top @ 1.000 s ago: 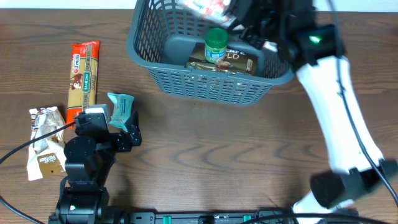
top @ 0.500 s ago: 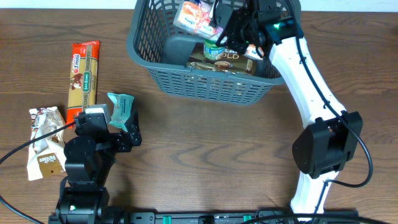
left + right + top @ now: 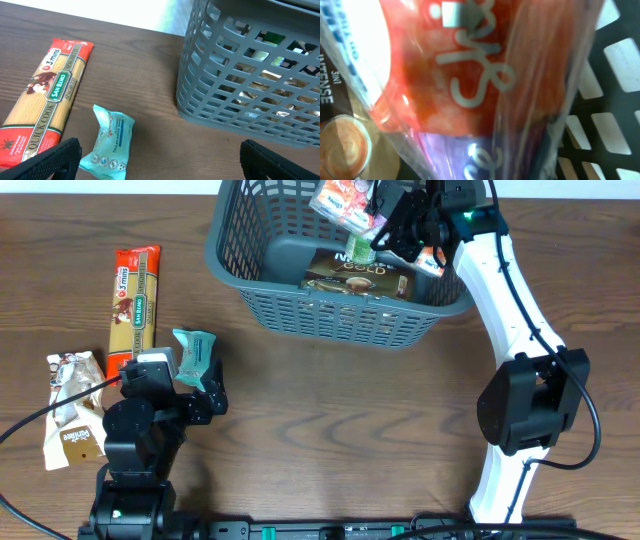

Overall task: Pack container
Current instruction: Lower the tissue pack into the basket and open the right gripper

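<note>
The desk [image 3: 330,410] is showing dark brown wood grain under a smooth, faintly shining finish. The container [image 3: 340,320] is looking like matt grey-blue moulded plastic. The pasta packet [image 3: 42,105] is gleaming as clear, glossy film, while the teal sachet [image 3: 111,142] is lying crinkled and duller. The white wrapper [image 3: 72,420] is creasing like thin plastic foil. The red pouch [image 3: 470,65] is reflecting light off wrinkled transparent film. The right arm [image 3: 510,290] is wearing a smooth, glossy white shell.
</note>
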Controlling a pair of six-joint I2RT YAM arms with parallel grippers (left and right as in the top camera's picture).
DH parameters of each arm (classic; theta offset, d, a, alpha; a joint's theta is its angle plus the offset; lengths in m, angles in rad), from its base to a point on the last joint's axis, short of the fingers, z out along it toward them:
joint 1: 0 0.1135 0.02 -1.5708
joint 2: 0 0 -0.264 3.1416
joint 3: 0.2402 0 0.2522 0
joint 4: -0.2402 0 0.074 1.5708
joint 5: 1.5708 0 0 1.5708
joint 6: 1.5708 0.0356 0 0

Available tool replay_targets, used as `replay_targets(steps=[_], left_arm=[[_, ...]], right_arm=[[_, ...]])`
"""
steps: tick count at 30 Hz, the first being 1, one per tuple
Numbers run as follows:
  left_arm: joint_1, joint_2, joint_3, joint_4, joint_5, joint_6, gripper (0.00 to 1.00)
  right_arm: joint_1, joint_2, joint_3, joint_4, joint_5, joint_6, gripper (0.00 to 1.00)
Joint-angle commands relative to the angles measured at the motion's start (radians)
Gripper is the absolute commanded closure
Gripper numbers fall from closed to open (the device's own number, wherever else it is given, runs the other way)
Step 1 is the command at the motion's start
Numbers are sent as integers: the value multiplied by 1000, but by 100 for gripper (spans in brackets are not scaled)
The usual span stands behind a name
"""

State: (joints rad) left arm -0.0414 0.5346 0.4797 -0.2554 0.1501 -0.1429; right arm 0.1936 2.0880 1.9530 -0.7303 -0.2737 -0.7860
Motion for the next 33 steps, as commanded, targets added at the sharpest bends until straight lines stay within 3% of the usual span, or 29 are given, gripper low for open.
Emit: replay_targets(steps=[1, 5, 8, 9, 10, 16, 22, 30, 33], left_arm=[[-3, -1, 28, 2, -4, -9, 2], [-3, -1, 28, 2, -4, -9, 1], [-3, -1, 28, 2, -4, -9, 2], [-3, -1, 28, 2, -4, -9, 2], [-3, -1, 28, 2, -4, -9, 2], [-3, -1, 28, 2, -4, -9, 1], [-3, 0, 27, 1, -5, -9, 2], [-3, -2, 37, -6, -5, -8, 2], [-3, 8, 130, -98, -51, -9, 1]], right_arm=[[16, 9, 18, -21, -9, -28, 97], [31, 9, 18, -32, 10, -35, 80], [34, 9, 18, -34, 12, -34, 58], [35, 9, 18, -38, 12, -34, 39], [34, 9, 18, -42, 12, -33, 3], [35, 8, 18, -63, 31, -12, 1], [38, -24, 67, -87, 29, 153, 1], [9, -105, 478, -292, 33, 370, 1], [-66, -132, 635, -363, 81, 531, 1]])
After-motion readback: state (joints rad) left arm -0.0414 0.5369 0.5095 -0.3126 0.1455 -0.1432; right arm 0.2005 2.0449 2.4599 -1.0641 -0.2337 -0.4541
